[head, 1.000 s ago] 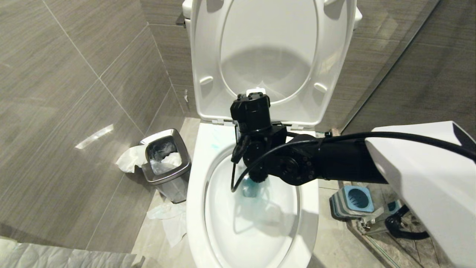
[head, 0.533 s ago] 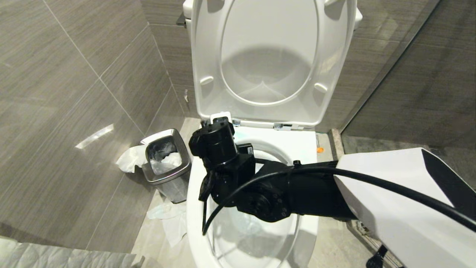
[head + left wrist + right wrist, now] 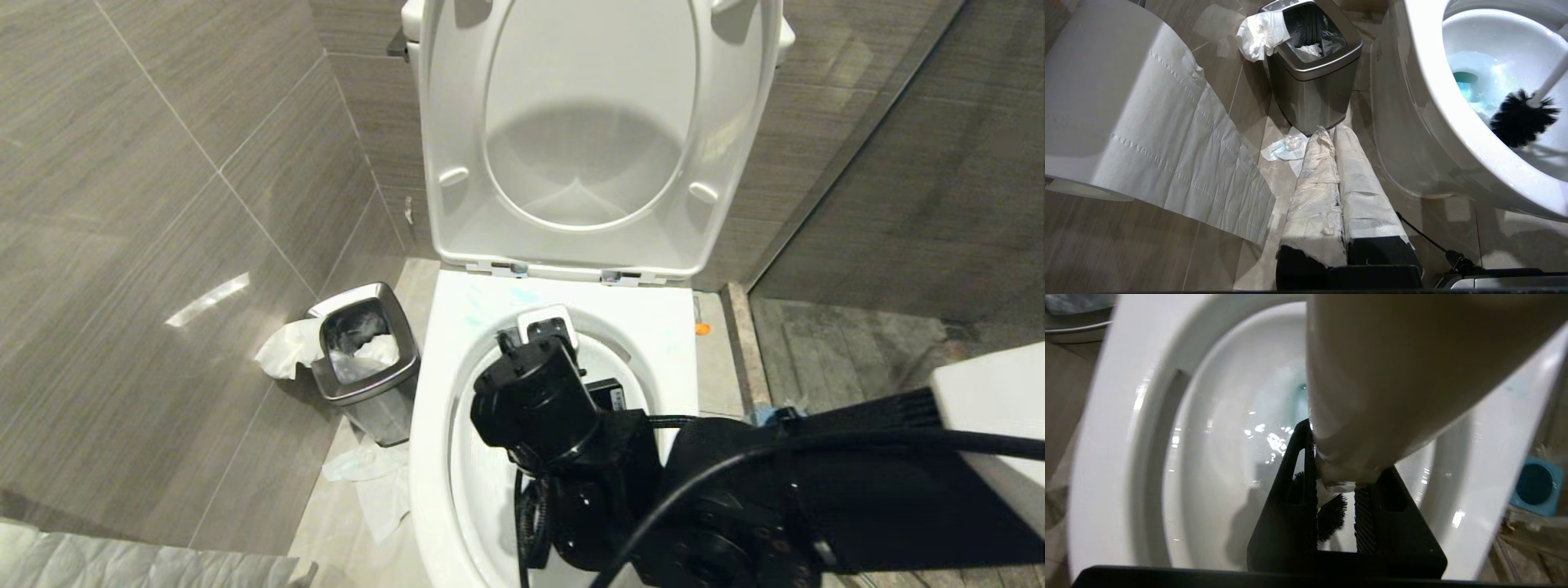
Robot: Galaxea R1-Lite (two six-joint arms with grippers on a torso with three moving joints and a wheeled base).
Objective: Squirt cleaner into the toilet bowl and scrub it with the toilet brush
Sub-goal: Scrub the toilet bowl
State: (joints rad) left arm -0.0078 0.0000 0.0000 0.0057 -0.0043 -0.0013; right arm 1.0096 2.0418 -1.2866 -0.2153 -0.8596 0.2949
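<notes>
toilet brush (image 3: 1521, 116) dark bristle head inside white toilet bowl (image 3: 1425, 102), near teal-blue cleaner (image 3: 1466, 79).

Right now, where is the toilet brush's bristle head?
In the left wrist view the toilet brush has its dark bristle head down inside the toilet bowl, beside the teal-tinted water; the right claw grips its white handle.

I see grey wood-grain wall tiles (image 3: 163, 163) on both sides, with a bright streak of light reflected on the left wall. Left of my right arm, a small steel waste bin (image 3: 363, 359) stands on the pale floor tiles (image 3: 326, 498), crumpled tissue (image 3: 286, 347) beside it. A toilet paper roll (image 3: 1106, 102) hangs unrolled nearby.
</notes>
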